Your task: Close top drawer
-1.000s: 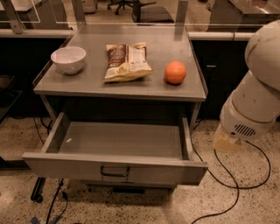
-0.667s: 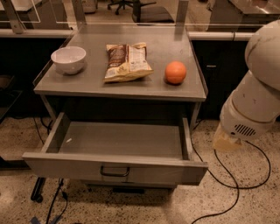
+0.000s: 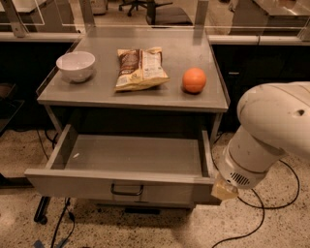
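The top drawer is standing pulled well out of the grey metal cart, toward the near side. It is a wide, shallow tray of flat sheet metal, and a small dark wire handle is sitting at the centre of its plain front panel. A tiny pale speck is lying on the drawer's smooth floor near the left wall.

On the cart's dull, matte top a round white bowl is resting at the left. A crinkled brown-and-yellow snack bag is lying flat in the middle, and a smooth orange is sitting to the right, apart from the bag.

The cart is standing on speckled terrazzo flooring, with black cables trailing across it. Dark counters are running behind, and an office chair is showing far back.

The robot's arm, glossy white and rounded, is filling the right side. A tan block on its lower end is sitting just beside the drawer's near right corner. I cannot tell whether the gripper is spread or pressed together.
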`<state>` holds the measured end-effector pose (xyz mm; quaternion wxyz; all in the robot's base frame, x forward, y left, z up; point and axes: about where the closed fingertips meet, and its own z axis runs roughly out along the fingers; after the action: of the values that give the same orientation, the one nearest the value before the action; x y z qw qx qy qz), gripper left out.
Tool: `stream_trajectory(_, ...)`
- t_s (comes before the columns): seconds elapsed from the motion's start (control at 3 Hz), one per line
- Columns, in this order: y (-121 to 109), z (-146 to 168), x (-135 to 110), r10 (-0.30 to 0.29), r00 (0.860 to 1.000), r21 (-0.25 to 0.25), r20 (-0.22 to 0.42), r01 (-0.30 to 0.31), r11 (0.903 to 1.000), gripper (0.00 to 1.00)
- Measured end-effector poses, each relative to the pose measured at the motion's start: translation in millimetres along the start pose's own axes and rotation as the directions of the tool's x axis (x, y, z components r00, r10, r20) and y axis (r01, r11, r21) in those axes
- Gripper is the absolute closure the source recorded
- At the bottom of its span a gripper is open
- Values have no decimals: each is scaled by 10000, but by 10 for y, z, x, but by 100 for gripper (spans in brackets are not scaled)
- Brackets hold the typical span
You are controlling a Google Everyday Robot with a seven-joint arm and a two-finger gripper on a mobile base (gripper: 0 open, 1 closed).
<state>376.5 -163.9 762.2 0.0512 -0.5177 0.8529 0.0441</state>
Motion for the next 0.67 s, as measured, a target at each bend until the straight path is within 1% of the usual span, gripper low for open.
stream_trajectory(0.33, -1, 11, -4, 18, 10000, -8, 7, -18, 10000, 100)
stream_trajectory(0.67, 27, 107, -6, 161, 9999, -203, 22, -161, 9997, 100)
